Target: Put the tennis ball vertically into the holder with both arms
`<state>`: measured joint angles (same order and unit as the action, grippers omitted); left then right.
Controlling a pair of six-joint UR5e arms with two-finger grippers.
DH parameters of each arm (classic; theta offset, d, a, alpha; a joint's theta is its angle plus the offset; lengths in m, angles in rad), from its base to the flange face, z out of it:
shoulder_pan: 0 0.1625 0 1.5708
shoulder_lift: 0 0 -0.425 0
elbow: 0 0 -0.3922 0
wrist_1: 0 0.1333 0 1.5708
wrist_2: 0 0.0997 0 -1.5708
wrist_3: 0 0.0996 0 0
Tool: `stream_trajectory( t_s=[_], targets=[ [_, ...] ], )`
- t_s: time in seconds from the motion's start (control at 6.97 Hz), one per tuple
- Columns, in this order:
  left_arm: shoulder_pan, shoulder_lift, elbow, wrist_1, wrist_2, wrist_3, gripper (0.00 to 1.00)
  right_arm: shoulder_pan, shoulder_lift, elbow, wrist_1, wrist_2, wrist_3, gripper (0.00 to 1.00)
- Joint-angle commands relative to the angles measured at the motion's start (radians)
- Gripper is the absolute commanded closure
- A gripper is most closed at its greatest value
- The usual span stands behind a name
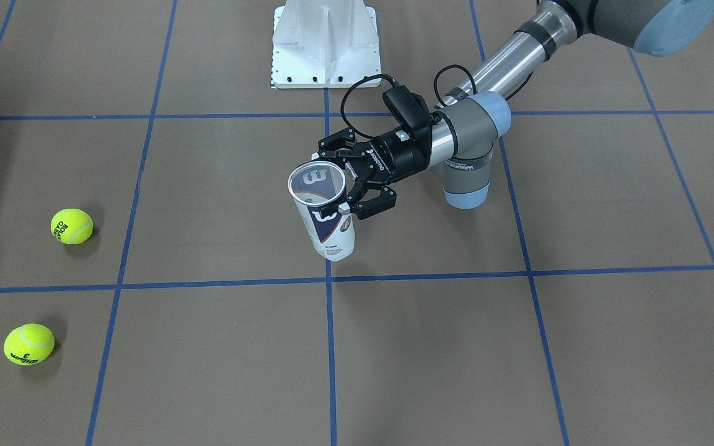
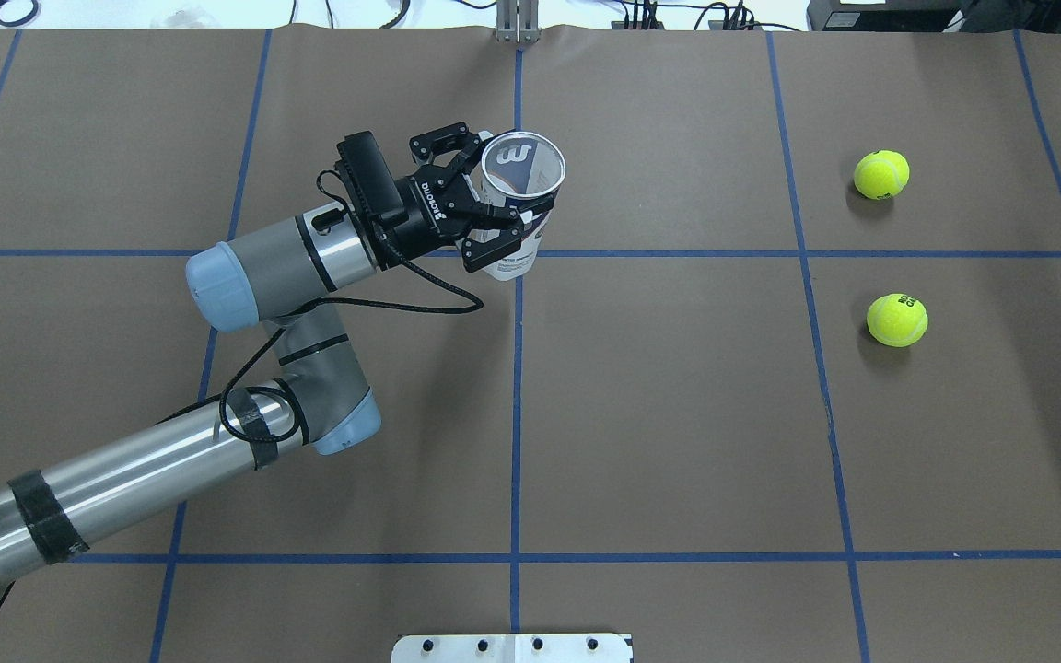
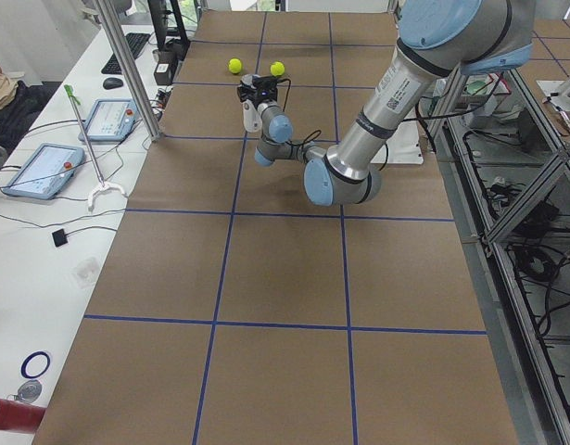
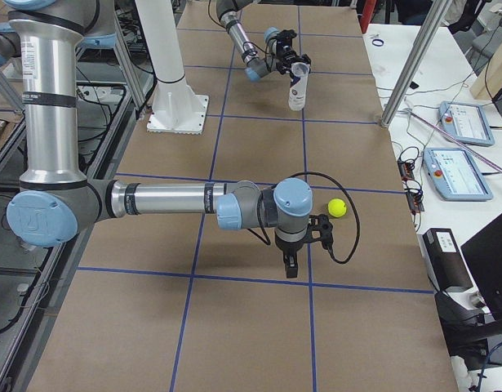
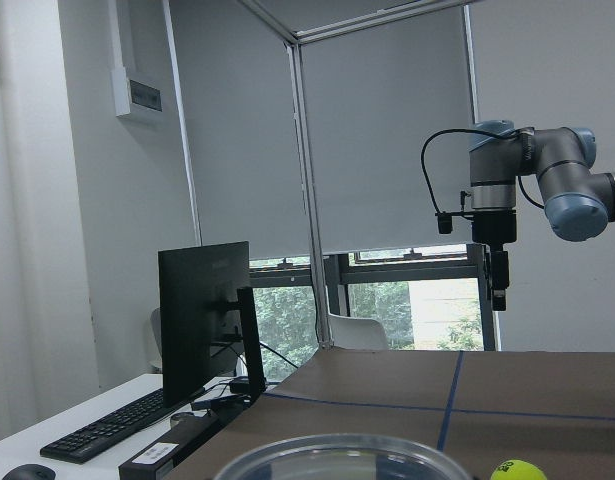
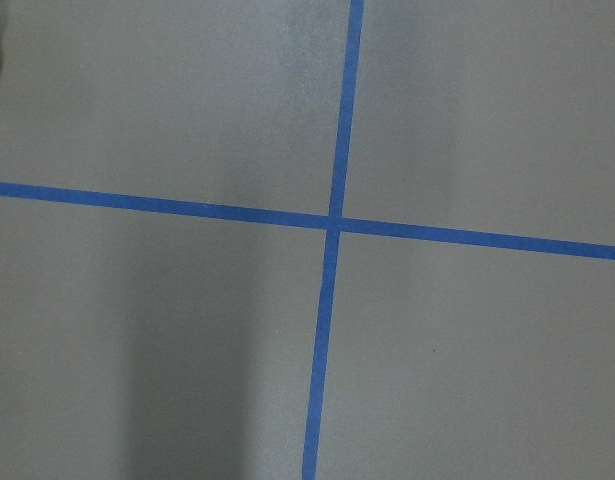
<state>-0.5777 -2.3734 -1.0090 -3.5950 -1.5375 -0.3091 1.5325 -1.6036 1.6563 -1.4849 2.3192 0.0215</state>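
The holder [image 1: 327, 214] is a clear can with a white and navy label. It is upright with its open mouth up, near the table's middle line [image 2: 519, 175]. My left gripper [image 1: 346, 179] is shut on the holder's upper half from the side. Its base hangs clear of the table. Its rim shows at the bottom of the left wrist view [image 5: 337, 452]. Two yellow tennis balls [image 2: 881, 175] [image 2: 897, 319] lie on the table's right side. My right gripper [image 4: 290, 268] points down above the table, short of one ball [image 4: 338, 207]. I cannot tell whether it is open.
The white pedestal base [image 1: 326, 43] stands at the robot's edge of the table. Blue tape lines [image 6: 332, 220] cross the brown table. Tablets and cables lie on side benches [image 4: 459, 155], with metal frame posts [image 4: 414, 65] at the table's far edge.
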Motion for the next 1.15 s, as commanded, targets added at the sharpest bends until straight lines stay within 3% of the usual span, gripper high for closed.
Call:
stream_trajectory(
  t_s=[0.0, 0.57, 0.72, 0.86, 1.0],
  targets=[
    [0.03, -0.003, 0.033, -0.002, 0.057, -0.073, 0.3, 0.0, 0.002, 0.0, 0.0, 0.0, 0.0, 0.01],
    [0.084, 0.002, 0.033, -0.004, 0.1, -0.15, 0.23, 0.0, 0.013, -0.003, 0.0, -0.001, 0.003, 0.0],
    [0.084, 0.003, 0.033, 0.002, 0.103, -0.137, 0.16, 0.0, 0.014, -0.004, 0.0, -0.001, 0.003, 0.0],
    [0.084, 0.003, 0.033, 0.005, 0.181, -0.122, 0.15, 0.0, 0.013, -0.003, 0.0, 0.0, 0.003, 0.01],
    [0.082, 0.005, 0.035, 0.013, 0.195, -0.122, 0.15, 0.0, 0.013, -0.003, 0.0, 0.0, 0.006, 0.0]
  ],
)
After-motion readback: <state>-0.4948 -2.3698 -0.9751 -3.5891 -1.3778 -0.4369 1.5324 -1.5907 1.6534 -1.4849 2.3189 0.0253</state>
